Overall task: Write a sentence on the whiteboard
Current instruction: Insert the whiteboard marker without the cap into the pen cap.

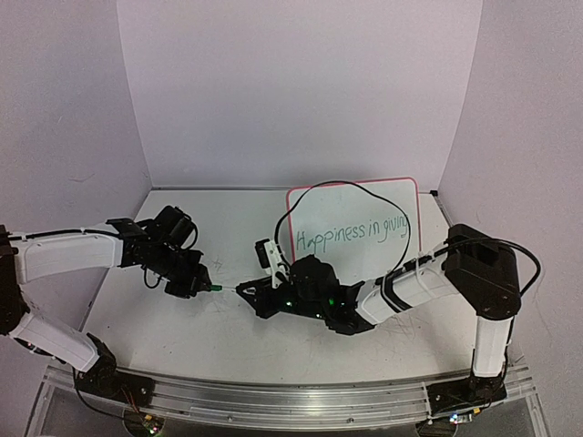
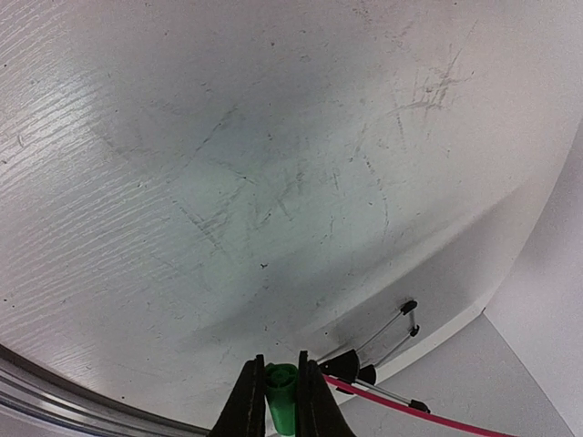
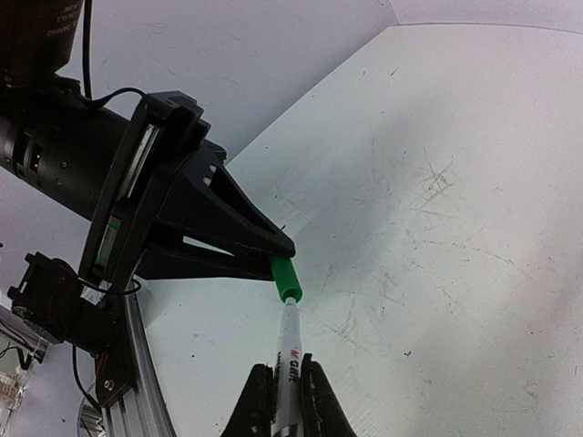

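Two pairs of fingers are clamped, each on its own half of a pen. The left gripper (image 2: 280, 366) has its jaws pinched tight on a green cap (image 2: 281, 398). In the left wrist view the cap sits squarely between the two black fingers, with its rounded end showing just below their tips. The right gripper (image 3: 288, 366) is closed around a white marker (image 3: 290, 335). The barrel runs up between the fingers, and I can see red and black print on its side.

From the right wrist view, the marker's nose points straight at the cap's open mouth and meets it. I cannot tell whether the tip is inside. Both pieces lie on one line, low over the table (image 1: 182, 337), with the two grippers facing each other near the middle of the workspace. The left arm reaches in from the left and the right arm from the right. The tabletop beneath them is white and scuffed with grey scratches.

The board (image 1: 383, 205) stands well apart from the grippers, at the back right of the table near the rear wall. The left wrist view catches its red-pink rim and black clip feet. The sentence (image 1: 351, 234) runs across the middle of the board in one line of thin green handwriting. I read "Happiness in", and the last word looks like "giving". A black cable (image 1: 407, 232) loops in front of the board's face, arching over the lettering.
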`<state>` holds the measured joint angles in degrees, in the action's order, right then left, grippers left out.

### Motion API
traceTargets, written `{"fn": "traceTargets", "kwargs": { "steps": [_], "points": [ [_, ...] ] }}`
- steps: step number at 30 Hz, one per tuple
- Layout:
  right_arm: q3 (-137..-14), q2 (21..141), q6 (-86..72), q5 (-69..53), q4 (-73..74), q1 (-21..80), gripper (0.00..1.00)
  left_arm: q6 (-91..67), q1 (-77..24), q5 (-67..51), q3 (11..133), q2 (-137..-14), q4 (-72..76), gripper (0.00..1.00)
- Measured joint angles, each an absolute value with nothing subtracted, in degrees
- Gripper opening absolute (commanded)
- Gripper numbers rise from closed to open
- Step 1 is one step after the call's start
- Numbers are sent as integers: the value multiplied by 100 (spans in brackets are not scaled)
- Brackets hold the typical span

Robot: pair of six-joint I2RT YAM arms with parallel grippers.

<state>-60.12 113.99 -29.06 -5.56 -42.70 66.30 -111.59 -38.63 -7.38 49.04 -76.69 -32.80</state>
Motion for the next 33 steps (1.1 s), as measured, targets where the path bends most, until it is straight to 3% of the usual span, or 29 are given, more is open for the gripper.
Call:
{"fn": "traceTargets", "kwargs": {
  "steps": [29, 33],
  "points": [
    [-6683, 12061, -2581, -846, -4385, 6567, 0, -10733, -3880, -776, 4880, -7649, -3256, 0],
    [-6940, 12268, -2494, -965, -4407, 6563, 0, -10887, -4120, -294, 4897, -7571, -3334, 0]
  ]
}}
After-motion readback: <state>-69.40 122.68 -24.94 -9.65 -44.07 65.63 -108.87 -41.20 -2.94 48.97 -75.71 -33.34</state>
